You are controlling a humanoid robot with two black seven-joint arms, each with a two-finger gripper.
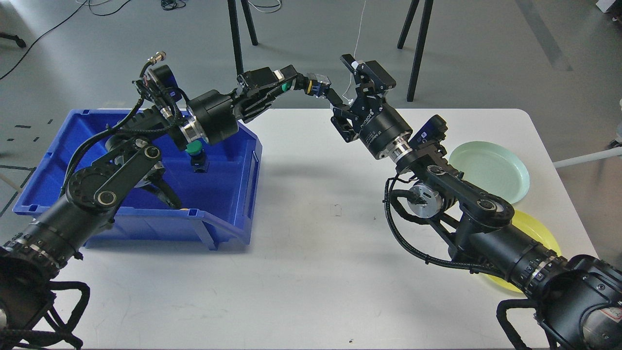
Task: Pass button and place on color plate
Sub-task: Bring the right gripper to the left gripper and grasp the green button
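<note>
White table [316, 233] carried a blue bin [228, 194] and two plates. Left tool [284, 87] gripped a green button [306, 86] — right tool [347, 92] spread wide around its far end.

A single view looks from the robot's own head, forward and steeply down over the white table [311, 243], near enough that both arms fill the lower corners of the frame as thick dark shapes. The table spans most of the picture, with the blue bin [228, 194] at centre left and two plates, green [495, 170] and yellow [534, 228], at right. Grey floor and stand legs [413, 43] run across the top edge.
</note>
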